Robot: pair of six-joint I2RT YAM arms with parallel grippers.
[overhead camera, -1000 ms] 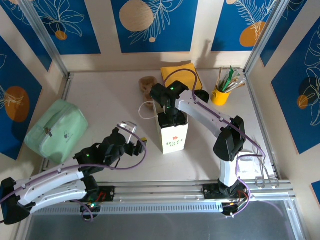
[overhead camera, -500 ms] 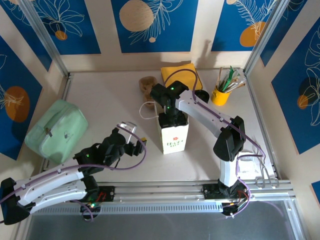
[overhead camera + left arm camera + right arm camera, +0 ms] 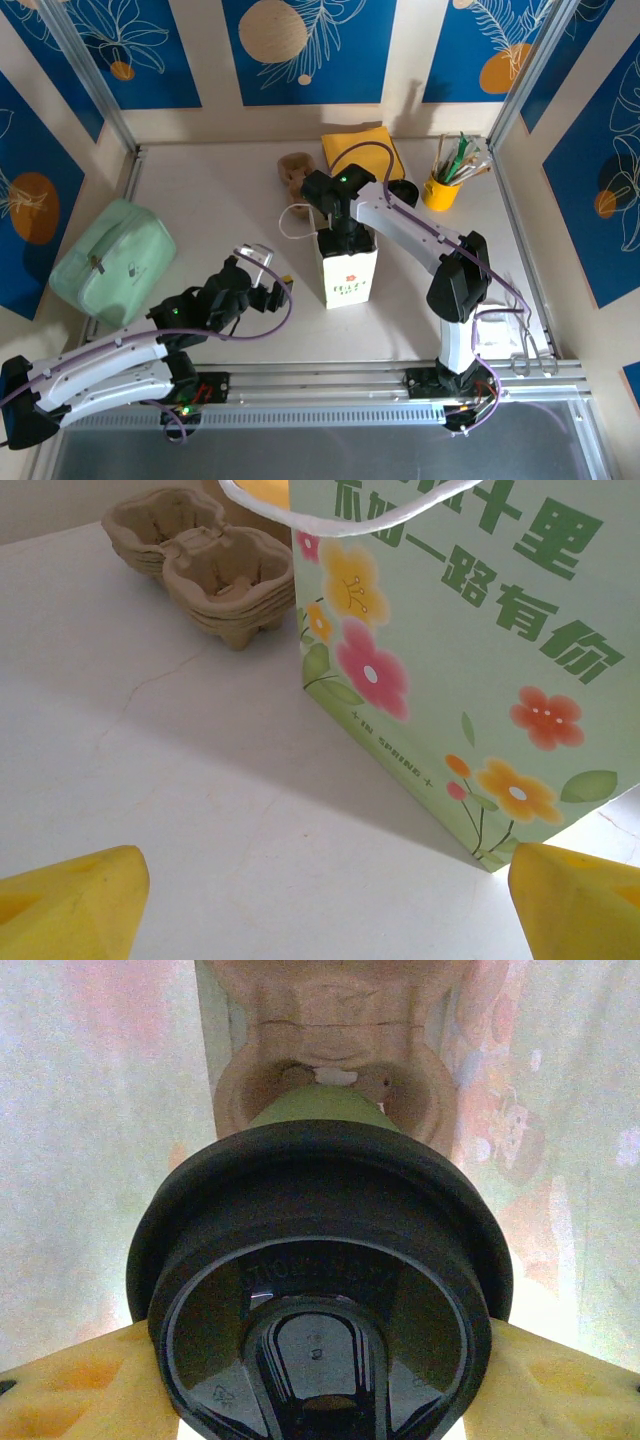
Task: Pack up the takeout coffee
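Black-lidded takeout coffee (image 3: 320, 1290) clamped between right jaws (inside bag (image 3: 347, 277)).

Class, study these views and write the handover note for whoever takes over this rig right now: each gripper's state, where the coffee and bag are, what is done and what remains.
Grippers: left gripper open and empty, well above the table, beside the paper bag. The right gripper is inside the bag, shut on the takeout coffee at its black lid.
Things: coffee upright in the bag, above a brown cardboard carrier at the bottom; whether it is seated cannot be told.
Done: cup brought into the bag.
Left: seat it, release, withdraw the right arm.
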